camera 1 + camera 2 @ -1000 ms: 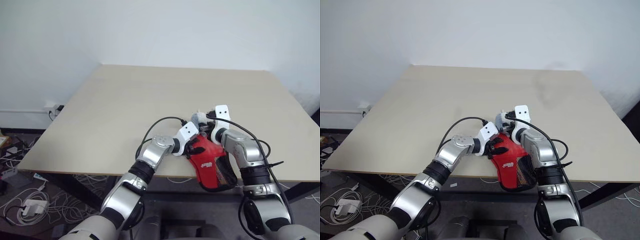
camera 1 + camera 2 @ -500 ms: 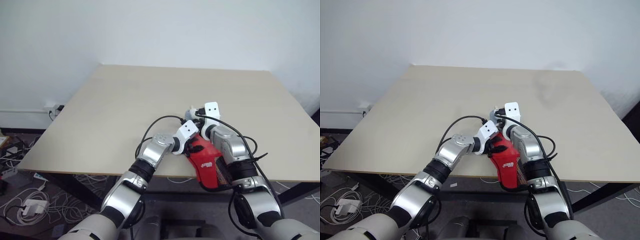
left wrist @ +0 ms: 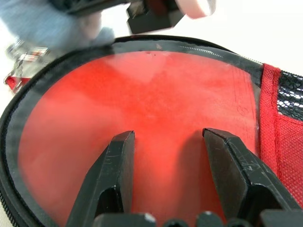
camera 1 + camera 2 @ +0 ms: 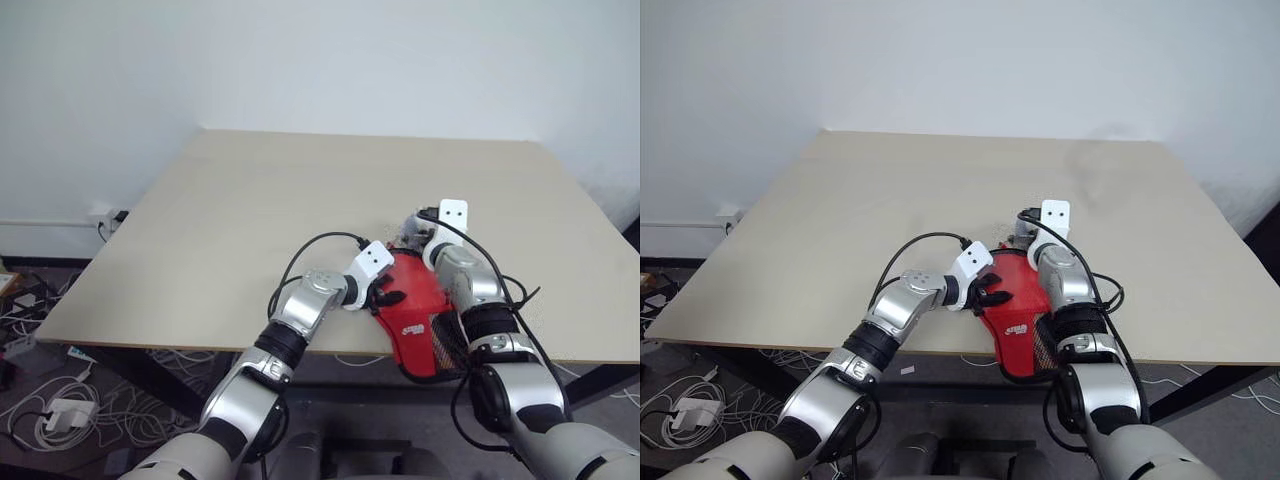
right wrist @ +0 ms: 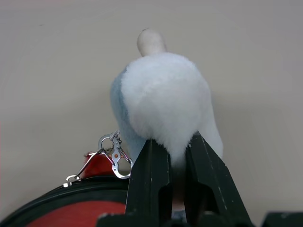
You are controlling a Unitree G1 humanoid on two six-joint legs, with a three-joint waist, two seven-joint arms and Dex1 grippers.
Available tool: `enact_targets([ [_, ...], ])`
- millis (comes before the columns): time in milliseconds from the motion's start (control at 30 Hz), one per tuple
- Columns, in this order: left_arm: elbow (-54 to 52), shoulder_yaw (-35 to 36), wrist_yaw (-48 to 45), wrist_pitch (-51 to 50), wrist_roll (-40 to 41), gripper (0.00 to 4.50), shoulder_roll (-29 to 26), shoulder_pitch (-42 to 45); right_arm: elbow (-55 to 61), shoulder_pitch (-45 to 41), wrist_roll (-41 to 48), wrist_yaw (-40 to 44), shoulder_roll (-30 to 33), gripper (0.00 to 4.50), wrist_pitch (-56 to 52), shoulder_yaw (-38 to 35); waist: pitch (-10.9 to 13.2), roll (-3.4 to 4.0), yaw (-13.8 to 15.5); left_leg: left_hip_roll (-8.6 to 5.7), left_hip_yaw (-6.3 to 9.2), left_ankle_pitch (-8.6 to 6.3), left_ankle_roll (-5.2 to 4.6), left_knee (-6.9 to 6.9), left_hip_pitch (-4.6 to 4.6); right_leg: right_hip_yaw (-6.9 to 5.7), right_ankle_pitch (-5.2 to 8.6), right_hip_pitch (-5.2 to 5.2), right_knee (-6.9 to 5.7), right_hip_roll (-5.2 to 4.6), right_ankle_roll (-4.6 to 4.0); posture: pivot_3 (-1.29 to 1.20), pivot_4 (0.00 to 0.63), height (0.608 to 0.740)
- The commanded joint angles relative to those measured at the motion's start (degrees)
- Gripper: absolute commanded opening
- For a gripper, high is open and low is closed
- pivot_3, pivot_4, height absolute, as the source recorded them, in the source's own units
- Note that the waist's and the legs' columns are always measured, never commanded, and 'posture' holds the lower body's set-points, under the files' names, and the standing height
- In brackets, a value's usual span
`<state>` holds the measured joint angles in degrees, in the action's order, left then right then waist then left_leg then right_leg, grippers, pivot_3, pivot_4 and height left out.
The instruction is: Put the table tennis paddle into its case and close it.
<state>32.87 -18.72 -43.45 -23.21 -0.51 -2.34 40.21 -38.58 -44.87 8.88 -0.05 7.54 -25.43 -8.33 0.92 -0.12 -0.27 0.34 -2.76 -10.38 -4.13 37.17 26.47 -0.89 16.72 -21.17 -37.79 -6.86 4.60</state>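
We are resting our half-open left gripper (image 3: 168,142) on the case (image 4: 418,300), whose white logo (image 4: 413,326) is unreadable, while our right gripper (image 5: 171,146) is pinching a plush charm (image 5: 163,101).

Plain white wall (image 4: 320,60) behind, 12 o'clock. Beige rectangular tabletop (image 4: 250,210) at centre, dark frame beneath. Grey floor at 8 o'clock: tangled cables (image 4: 40,415), white power adapter (image 4: 68,413). Wall socket (image 4: 104,217) at 9 o'clock. Even, soft light.

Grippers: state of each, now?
Left gripper: open, fingers against the red case.
Right gripper: shut on the fluffy white charm.
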Motion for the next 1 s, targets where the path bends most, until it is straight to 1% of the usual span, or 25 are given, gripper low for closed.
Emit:
enact_targets([
  [33, 2.45, -0.94, 0.05, -3.43, -1.0, 2.39, -0.64, -1.94, 4.23, -1.61, -0.66, -0.65, 4.1, 0.01, 1.5, -2.01, -0.01, 0.03, 0.01, 0.0, 0.0, 0.0, 0.0, 0.0, 0.0, 0.0, 0.0, 0.01, 0.0, 0.0, 0.0, 0.0, 0.0, 0.715],
  [200, 2.12, -1.59, -0.06, -4.16, -1.24, 2.39, -0.33, -2.3, 7.15, 1.19, -0.45, -0.61, 7.63, 0.01, -0.53, -2.86, -0.02, 0.07, 0.16, -0.01, 0.01, 0.0, -0.02, 0.0, 0.0, 0.0, 0.0, 0.04, 0.02, -0.01, 0.0, 0.0, 0.0, 0.715],
  [400, 1.89, -2.33, -0.29, -4.72, -1.5, 2.39, -0.06, -2.65, 18.78, 8.19, 0.13, 3.77, 12.89, 0.01, -8.37, -2.4, -0.05, 0.13, 0.52, -0.08, 0.04, -0.02, -0.09, 0.04, 0.0, -0.02, 0.0, 0.12, 0.07, -0.1, 0.0, 0.0, 0.0, 0.715],
  [567, 2.24, -2.2, -0.29, -4.74, -1.44, 2.39, 0.25, -2.41, 30.8, 15.23, 2.03, 12.5, 19.12, 0.01, -16.2, -0.97, -0.11, 0.23, 0.64, -0.09, 0.09, -0.2, -0.38, 0.09, 0.0, -0.05, 0.0, 0.2, 0.13, -0.13, 0.0, 0.0, 0.0, 0.715],
  [667, 2.73, -2.04, -0.49, -4.62, -1.35, 2.39, 0.39, -1.92, 39.39, 21.92, 3.76, 20.59, 25.83, 0.01, -19.59, 0.24, -0.13, 0.27, 0.87, -0.1, 0.1, -0.29, -0.52, 0.16, -0.01, -0.07, 0.0, 0.26, 0.15, -0.14, 0.0, 0.0, 0.0, 0.715],
  [733, 3.16, -2.12, -0.54, -4.4, -1.47, 2.39, 0.5, -1.67, 43.3, 25.6, 5.31, 24.66, 29.58, 0.01, -21.21, -0.73, -0.14, 0.28, 0.94, -0.1, 0.12, -0.39, -0.66, 0.23, 0.0, -0.1, 0.01, 0.31, 0.18, -0.16, 0.0, 0.0, 0.0, 0.715],
  [833, 3.75, -2.03, -0.77, -4.21, -1.33, 2.39, 0.75, -1.34, 46.47, 30.2, 6.23, 28.91, 34.84, 0.01, -21.67, -2.3, -0.15, 0.31, 0.86, -0.09, 0.12, -0.48, -0.76, 0.38, -0.09, -0.11, 0.02, 0.46, 0.21, -0.17, -0.01, 0.0, 0.0, 0.715],
  [1000, 5.28, -2.17, -1.29, -3.37, -1.39, 2.39, 1.39, -0.45, 48.12, 38.23, 7.36, 36.26, 43.33, 0.01, -21.02, -6.08, -0.18, 0.35, 1.27, -0.02, 0.21, -0.76, -0.84, 0.7, -0.11, -0.2, 0.04, 0.66, 0.36, -0.18, -0.03, 0.0, 0.0, 0.715],
])
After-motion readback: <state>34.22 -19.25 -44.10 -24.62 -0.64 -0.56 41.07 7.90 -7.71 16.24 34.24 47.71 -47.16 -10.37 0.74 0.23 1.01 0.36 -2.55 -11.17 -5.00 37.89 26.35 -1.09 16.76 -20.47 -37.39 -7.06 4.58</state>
